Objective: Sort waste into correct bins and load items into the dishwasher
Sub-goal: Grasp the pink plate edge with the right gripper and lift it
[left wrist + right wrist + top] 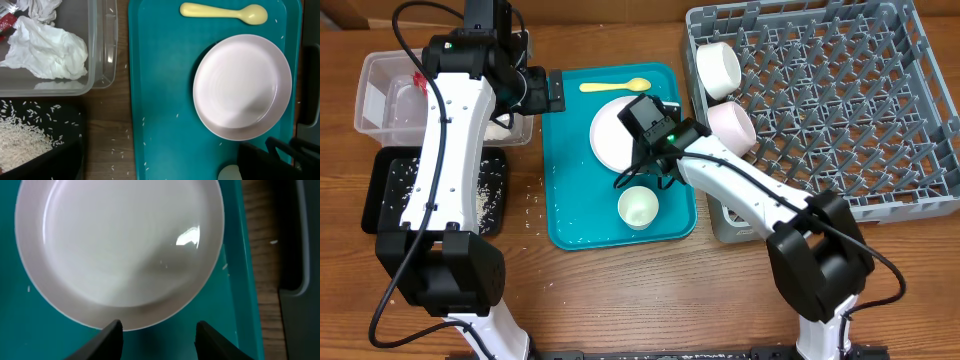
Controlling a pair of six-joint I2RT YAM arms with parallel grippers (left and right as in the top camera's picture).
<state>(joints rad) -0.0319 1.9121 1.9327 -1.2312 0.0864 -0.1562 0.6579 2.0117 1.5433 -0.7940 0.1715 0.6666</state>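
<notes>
Overhead first: my right gripper (638, 172) hangs over the teal tray (570, 200), right at the near rim of the white plate (610, 135). The small cup (637, 208) is just to the near side of it. Both bowls (718, 68) are off to its right in the dish rack (840, 100). My left gripper (548, 92) is spread wide and empty at the tray's edge.

Left wrist: the plate (242, 85) and spoon (225, 12) are ahead, the tissue (47, 47) is in the clear tub (102, 45), and the rice (20, 142) is in the black tray.

Right wrist: my fingers (112, 332) are apart, gripping nothing. The plate (120, 245) is just past the tips.
</notes>
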